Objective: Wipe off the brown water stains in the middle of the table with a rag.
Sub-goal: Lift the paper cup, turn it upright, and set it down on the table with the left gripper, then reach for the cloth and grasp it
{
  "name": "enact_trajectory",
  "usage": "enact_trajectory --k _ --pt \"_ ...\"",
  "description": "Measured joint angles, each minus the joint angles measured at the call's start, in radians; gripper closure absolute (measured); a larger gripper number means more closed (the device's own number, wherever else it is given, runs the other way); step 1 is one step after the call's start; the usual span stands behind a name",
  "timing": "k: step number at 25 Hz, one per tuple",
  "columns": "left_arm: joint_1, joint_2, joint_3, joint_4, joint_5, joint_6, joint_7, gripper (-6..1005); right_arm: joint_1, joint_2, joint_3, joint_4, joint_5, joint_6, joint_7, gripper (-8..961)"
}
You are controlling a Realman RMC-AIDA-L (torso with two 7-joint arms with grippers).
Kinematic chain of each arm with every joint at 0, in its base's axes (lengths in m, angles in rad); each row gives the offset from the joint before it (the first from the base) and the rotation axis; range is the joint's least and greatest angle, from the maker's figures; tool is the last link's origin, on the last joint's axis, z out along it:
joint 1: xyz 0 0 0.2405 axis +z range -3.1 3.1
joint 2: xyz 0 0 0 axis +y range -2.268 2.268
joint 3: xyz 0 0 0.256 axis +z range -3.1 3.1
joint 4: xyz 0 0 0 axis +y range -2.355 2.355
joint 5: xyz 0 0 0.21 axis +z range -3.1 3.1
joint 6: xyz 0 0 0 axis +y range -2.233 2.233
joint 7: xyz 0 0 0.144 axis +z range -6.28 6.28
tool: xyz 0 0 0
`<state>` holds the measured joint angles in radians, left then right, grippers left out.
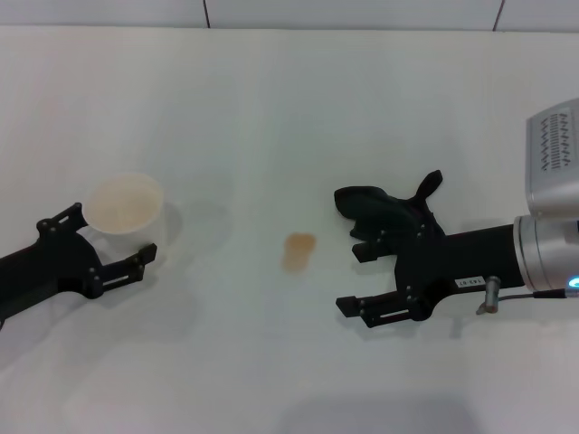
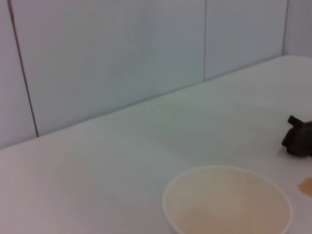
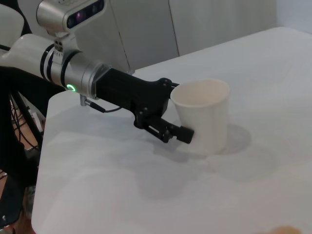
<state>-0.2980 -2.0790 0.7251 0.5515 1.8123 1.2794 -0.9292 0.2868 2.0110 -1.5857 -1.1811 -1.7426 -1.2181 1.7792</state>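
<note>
On the off-white table [image 1: 271,117] — paneled wall behind — the open right hand [image 1: 348,279] holds nothing beside the rag [image 1: 384,210].

Black rag [image 1: 384,210], pale orange-brown stain [image 1: 298,250], plain off-white table [image 1: 271,117], tan-tinted white cup [image 1: 124,202].
</note>
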Motion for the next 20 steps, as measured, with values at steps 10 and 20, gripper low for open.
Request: enact_trajectory --k 10,20 --pt "0.057 -0.005 0.003 0.061 0.001 0.004 -0.002 115 -0.008 0.000 -0.002 0.003 0.005 0.004 -0.004 175" --pt "0.163 0.000 -0.009 0.200 -0.088 0.154 -0.015 114 -0.003 0.000 -0.008 0.000 0.028 0.004 -0.007 175"
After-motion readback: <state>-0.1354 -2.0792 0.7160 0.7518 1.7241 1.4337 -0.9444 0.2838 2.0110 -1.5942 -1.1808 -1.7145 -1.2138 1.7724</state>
